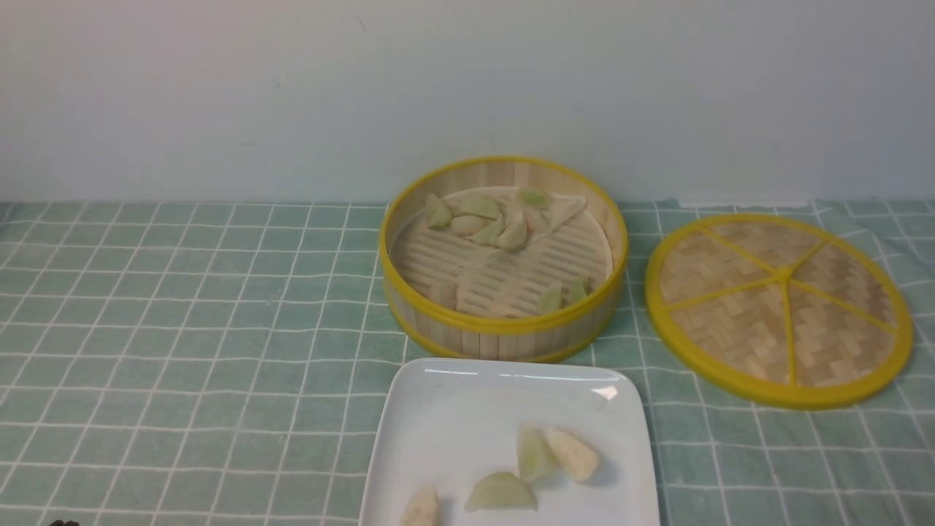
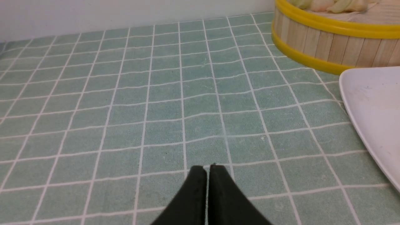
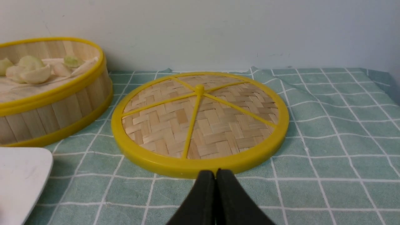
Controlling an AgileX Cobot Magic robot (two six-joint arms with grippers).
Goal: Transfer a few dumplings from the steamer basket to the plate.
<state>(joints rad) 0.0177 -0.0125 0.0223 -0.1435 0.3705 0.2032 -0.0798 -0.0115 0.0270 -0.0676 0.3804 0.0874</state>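
The steamer basket (image 1: 504, 325) stands at the middle of the table, holding a cluster of pale dumplings (image 1: 478, 208) at its far side and a few more (image 1: 562, 296) near its front wall. In front of it lies the white plate (image 1: 453, 431) with several dumplings (image 1: 573, 454) on it. My left gripper (image 2: 207, 168) is shut and empty, low over the cloth to the left of the plate (image 2: 372, 103) and the basket (image 2: 328, 43). My right gripper (image 3: 215, 173) is shut and empty, just in front of the lid. Neither gripper shows in the front view.
The flat woven lid (image 1: 778, 307) with a yellow rim lies to the right of the basket; it also fills the middle of the right wrist view as the lid (image 3: 200, 125). A green checked cloth (image 1: 182, 329) covers the table. A pale wall runs behind.
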